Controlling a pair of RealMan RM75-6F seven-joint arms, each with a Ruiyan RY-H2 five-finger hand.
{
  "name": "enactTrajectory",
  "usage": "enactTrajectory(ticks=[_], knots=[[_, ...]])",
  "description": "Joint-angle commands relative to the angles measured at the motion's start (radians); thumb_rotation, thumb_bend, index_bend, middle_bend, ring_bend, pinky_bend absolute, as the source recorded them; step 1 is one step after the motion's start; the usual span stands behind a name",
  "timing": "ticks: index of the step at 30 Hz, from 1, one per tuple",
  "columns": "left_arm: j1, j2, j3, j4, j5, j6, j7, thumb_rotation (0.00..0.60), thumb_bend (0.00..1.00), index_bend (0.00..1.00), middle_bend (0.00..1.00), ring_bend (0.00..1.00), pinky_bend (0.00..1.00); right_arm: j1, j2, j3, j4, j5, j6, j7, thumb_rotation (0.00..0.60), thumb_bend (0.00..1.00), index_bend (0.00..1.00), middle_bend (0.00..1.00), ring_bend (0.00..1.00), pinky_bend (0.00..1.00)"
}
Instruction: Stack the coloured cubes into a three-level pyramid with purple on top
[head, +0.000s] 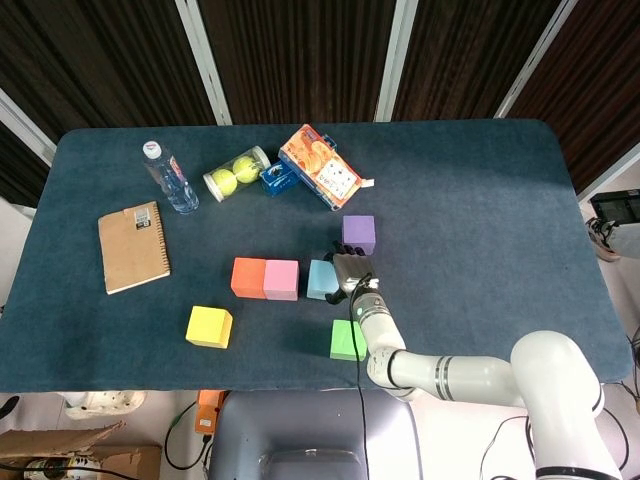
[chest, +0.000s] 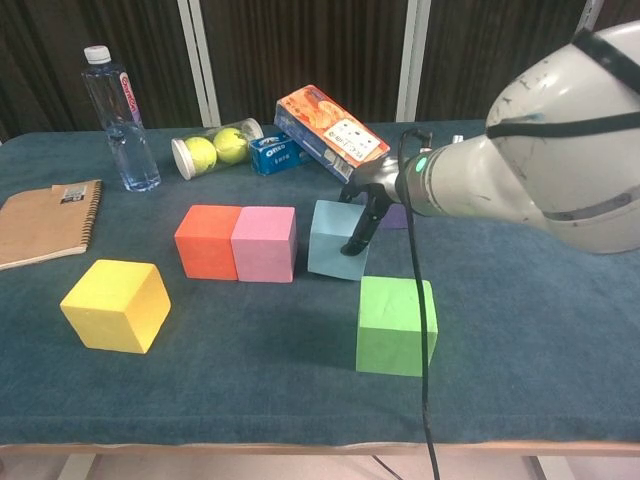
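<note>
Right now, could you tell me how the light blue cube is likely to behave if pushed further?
The light blue cube has flat faces, so it should slide, not roll. The right hand presses around the middle of its side, so it probably won't tip. It probably keeps sliding over the cloth.

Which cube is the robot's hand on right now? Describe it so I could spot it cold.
On the dark blue table, find the row of cubes at its middle. The pale blue foam cube ends that row, right of the pink cube, and is the only one the right hand pushes.
</note>
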Motion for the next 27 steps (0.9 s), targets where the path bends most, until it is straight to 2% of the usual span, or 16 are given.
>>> enactTrajectory(ticks=[1,27], knots=[[0.0,0.001,-0.002,0.001,-0.001,-0.004,-0.002,0.6,0.06,0.06,0.0,0.0,0.09,0.01,-0.012,0.01,0.016,0.011,-0.01,-0.006,0.6,0.24,0.48,0.0,0.0,0.0],[0.001,0.008,-0.01,0.002,0.0,-0.022,-0.015,0.6,0.06,0.06,0.0,0.0,0.08,0.052,-0.089,0.044,0.104,0.029,-0.029,-0.039,0.6,0.24,0.46,0.0,0.0,0.0]])
